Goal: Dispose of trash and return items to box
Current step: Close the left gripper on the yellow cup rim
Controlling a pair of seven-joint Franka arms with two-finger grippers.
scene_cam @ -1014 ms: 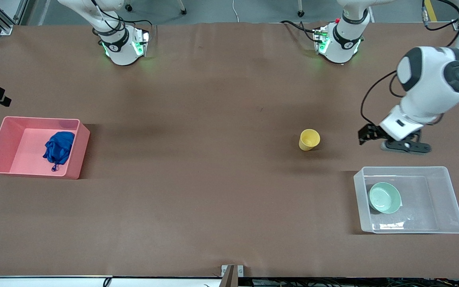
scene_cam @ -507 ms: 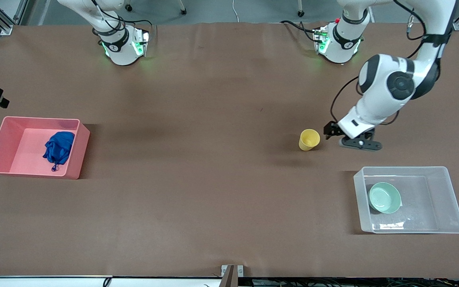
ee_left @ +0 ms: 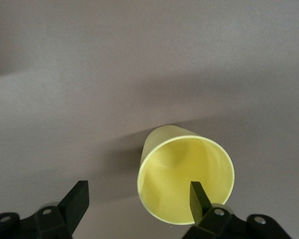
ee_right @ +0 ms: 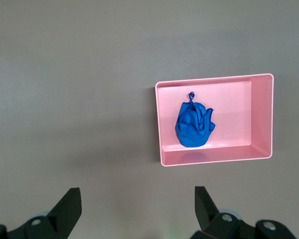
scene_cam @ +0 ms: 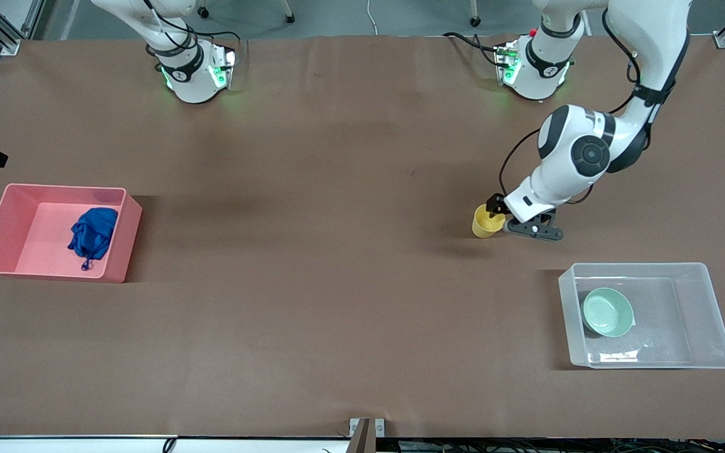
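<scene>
The yellow cup (scene_cam: 484, 222) stands on the brown table; in the left wrist view (ee_left: 185, 180) its open mouth faces the camera. My left gripper (scene_cam: 498, 212) is open at the cup (ee_left: 138, 200): one finger (ee_left: 199, 196) is over the cup's mouth, the other (ee_left: 77, 199) is off to its side. The mint-green bowl (scene_cam: 608, 311) lies in the clear box (scene_cam: 639, 267). The blue cloth wad (scene_cam: 93, 233) lies in the pink bin (scene_cam: 60, 187), also in the right wrist view (ee_right: 193, 124). My right gripper (ee_right: 137, 204) is open and empty, high over bare table.
The pink bin (ee_right: 261, 119) sits at the right arm's end of the table and the clear box at the left arm's end, nearer the front camera than the cup. Both arm bases (scene_cam: 189, 69) stand along the table's back edge.
My left arm has swung from above the clear box's end toward the cup, and its open fingers have come down around the cup's rim. The cup, bowl and cloth have not moved.
</scene>
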